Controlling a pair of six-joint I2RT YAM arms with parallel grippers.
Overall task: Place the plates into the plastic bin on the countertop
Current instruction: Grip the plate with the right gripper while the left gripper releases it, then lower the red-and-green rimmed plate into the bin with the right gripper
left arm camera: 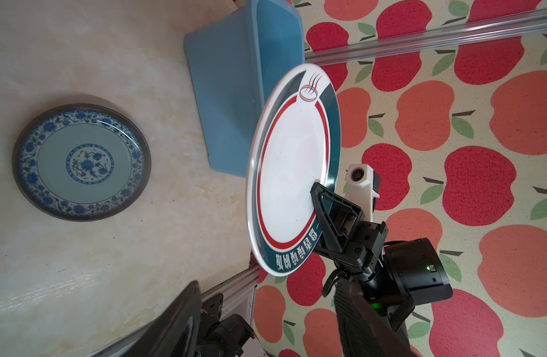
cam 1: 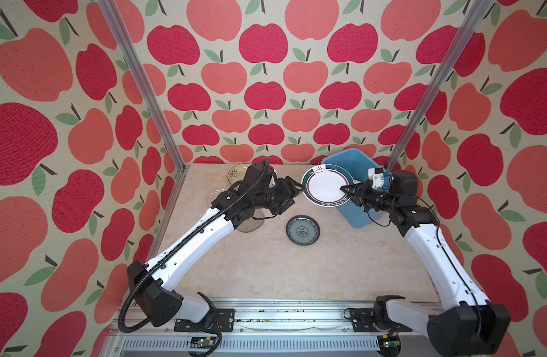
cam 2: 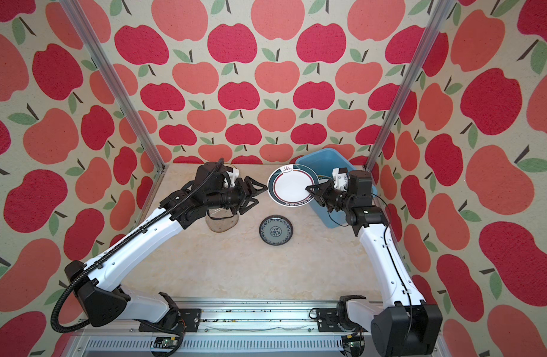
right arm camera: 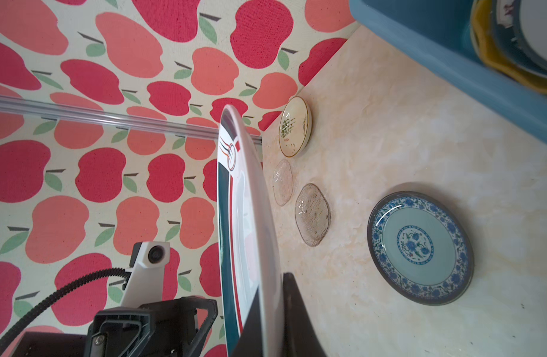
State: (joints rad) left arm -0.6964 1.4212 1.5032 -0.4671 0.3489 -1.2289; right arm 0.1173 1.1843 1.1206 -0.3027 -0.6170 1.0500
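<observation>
The table [cam 1: 266,272], a beige marble-look surface with faint yellowish veins, fills the floor of the cell in both top views [cam 2: 235,272]. At its far right stands the plastic bin [cam 1: 355,216], a light blue tub with rounded corners and tapered sides, also seen in the left wrist view [left arm camera: 226,102]. The right wrist view shows two plates already lying inside it: a scalloped yellow plate [right arm camera: 494,61] with a dark-rimmed white plate [right arm camera: 538,31] on top.

The white dark-rimmed plate [cam 1: 324,185] is raised off the table and tilted, overlapping the bin's left rim in both top views [cam 2: 290,185]. It has a plain white centre, a thin red ring, a broad dark teal band, a steaming-bowl emblem at its far edge and white characters along its near edge [left arm camera: 287,173].

The small blue-patterned plate [cam 1: 302,230] lies flat near the middle of the table, on the near side of the held plate; it shows a pale blue-green well, a floral centre and a dark edge [right arm camera: 420,247]. The cream plate with plant drawing [right arm camera: 294,126] lies at the far left, by the wall. Two clear glass plates [right arm camera: 312,214] [right arm camera: 283,182] lie between it and the blue one, partly under the left arm in the top views.

The right claw [cam 2: 307,188] is clenched on the held plate's right rim. The left claw [cam 2: 261,194] has its fingers spread, grasping nothing, just beside the plate's left rim.
</observation>
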